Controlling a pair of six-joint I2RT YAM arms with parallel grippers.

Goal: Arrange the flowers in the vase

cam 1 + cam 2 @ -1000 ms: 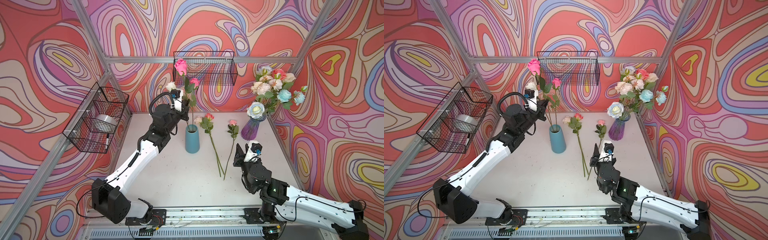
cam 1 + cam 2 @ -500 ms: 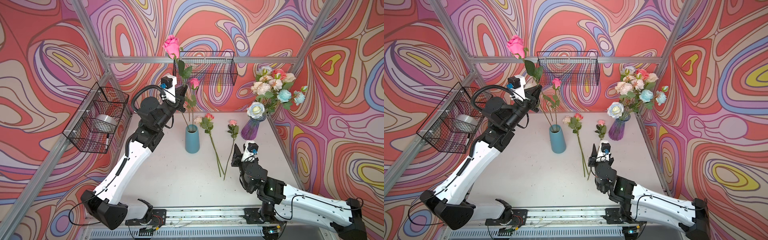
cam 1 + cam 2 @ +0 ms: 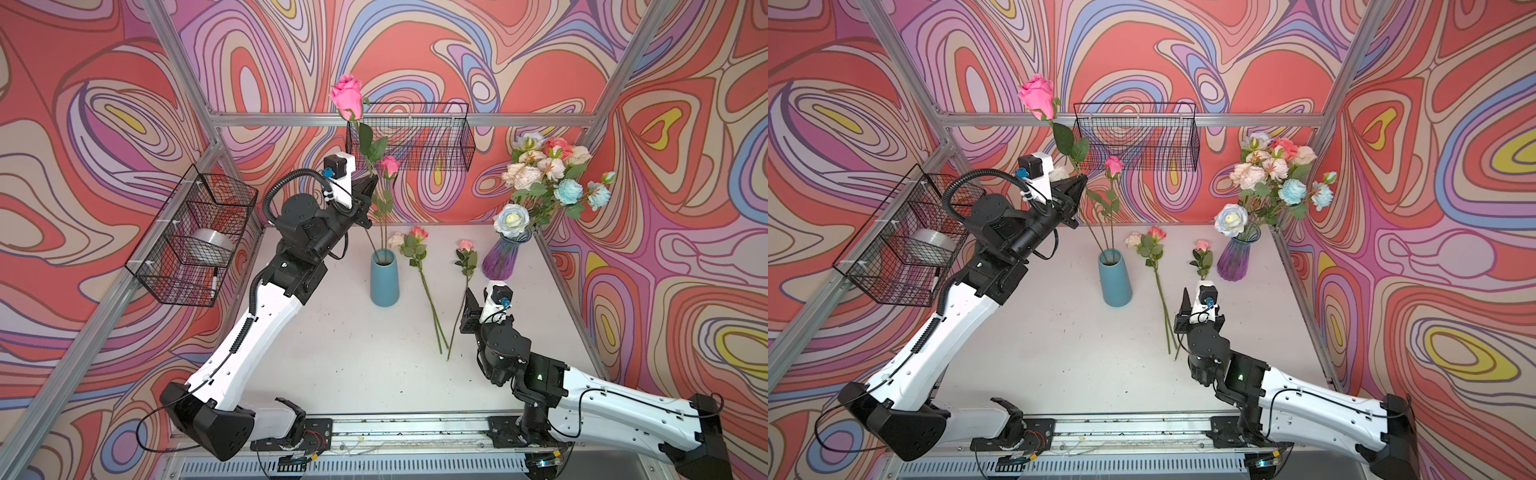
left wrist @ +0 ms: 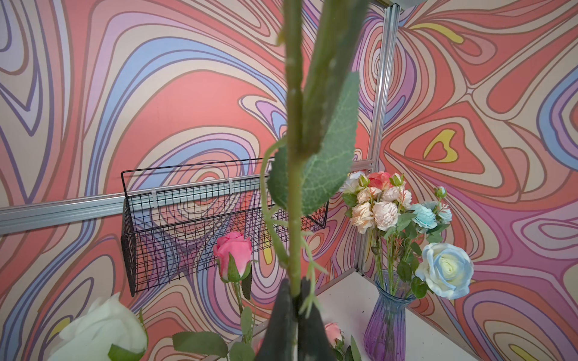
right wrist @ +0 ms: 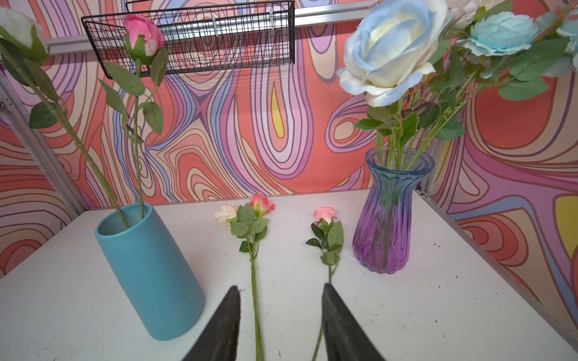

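As the left gripper (image 3: 368, 188) pinches shut on the green stem of a tall hot-pink artificial rose (image 3: 347, 94), that bloom stands high above everything, up in front of the black wire basket (image 3: 409, 141) on the back wall. The left wrist view shows the dark fingers (image 4: 279, 322) squeezed right against the stem, with a leaf just beyond. Below the grip is the teal tapered ceramic vase (image 3: 384, 278), upright on the white table (image 3: 332, 353), and two stems are in it: a white rose (image 4: 100, 331) leaning toward the left arm and a slim pink rosebud (image 3: 390, 165) standing nearly straight. Whether the held rose's lower end reaches the vase mouth, I can't tell. Over to the right gripper (image 5: 281, 325): jaws partly apart, nothing held, well above the table. The stem of a coral-and-cream sprig (image 5: 250, 215) lies on the table, well below and beyond its fingers, and a small pale-pink rose (image 5: 325, 215) lies just beside. Both flowers lie flat between the teal vase and a purple ribbed glass vase (image 3: 502, 259) at the back right, which is packed with a bouquet of cream, coral and light-blue blossoms (image 3: 544, 174).
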